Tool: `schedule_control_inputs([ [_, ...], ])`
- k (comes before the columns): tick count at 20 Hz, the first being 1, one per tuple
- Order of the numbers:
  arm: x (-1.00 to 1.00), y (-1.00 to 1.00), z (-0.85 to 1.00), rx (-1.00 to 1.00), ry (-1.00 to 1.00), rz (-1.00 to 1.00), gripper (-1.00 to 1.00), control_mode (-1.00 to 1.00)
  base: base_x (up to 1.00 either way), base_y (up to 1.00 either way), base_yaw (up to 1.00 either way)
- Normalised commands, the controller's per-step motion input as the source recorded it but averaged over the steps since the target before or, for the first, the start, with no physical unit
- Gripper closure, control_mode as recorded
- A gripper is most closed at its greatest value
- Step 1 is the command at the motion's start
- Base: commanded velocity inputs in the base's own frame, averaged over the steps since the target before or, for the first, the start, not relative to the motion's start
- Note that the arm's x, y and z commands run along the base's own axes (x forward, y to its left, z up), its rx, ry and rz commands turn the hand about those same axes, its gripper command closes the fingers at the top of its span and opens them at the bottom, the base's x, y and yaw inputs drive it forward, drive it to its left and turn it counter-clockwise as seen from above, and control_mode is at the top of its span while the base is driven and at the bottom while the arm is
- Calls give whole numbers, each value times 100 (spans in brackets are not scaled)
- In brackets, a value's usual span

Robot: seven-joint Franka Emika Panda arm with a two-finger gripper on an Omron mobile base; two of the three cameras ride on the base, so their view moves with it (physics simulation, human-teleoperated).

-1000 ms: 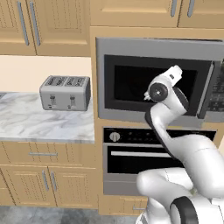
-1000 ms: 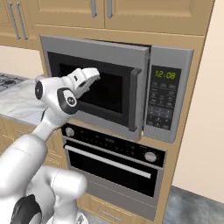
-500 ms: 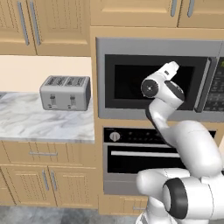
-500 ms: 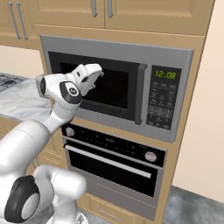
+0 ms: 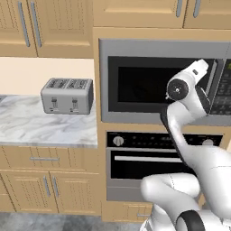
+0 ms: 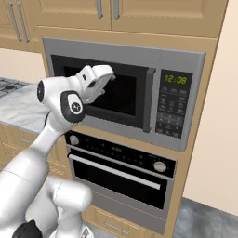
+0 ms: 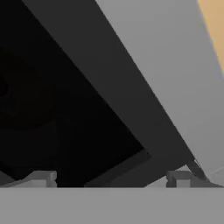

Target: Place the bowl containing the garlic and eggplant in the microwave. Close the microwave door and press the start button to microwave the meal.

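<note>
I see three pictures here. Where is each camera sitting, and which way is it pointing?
Left base view: rides behind the arm on its left, facing the microwave, the oven below and a toaster on the counter; the white arm rises at lower right.
Right base view: behind the arm on its right, facing the microwave door and keypad; the arm rises at lower left, hand open.
Hand view: on the hand, close against the door's dark glass; two fingertips at the bottom.
Both base views share the microwave, oven and arm.

The microwave (image 5: pixel 162 85) sat at upper right of the frame, its microwave door (image 5: pixel 158 83) shut. The white arm (image 5: pixel 187 97) rose before its right side. A toaster (image 5: pixel 66 95) stood on the marble bench (image 5: pixel 40 128) at left.
</note>
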Motion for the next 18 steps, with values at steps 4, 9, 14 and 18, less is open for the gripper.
schedule_control_inputs([
  [4, -100, -99, 0, 0, 0, 4, -100, -100, 0, 0, 0],
  [9, -100, -93, 0, -1, 0, 9, -100, -100, 0, 0, 0],
  [14, -100, -81, 0, 11, 0, 15, -100, -100, 0, 0, 0],
  [18, -99, -66, 0, 16, 2, 21, -100, -100, 0, 0, 0],
])
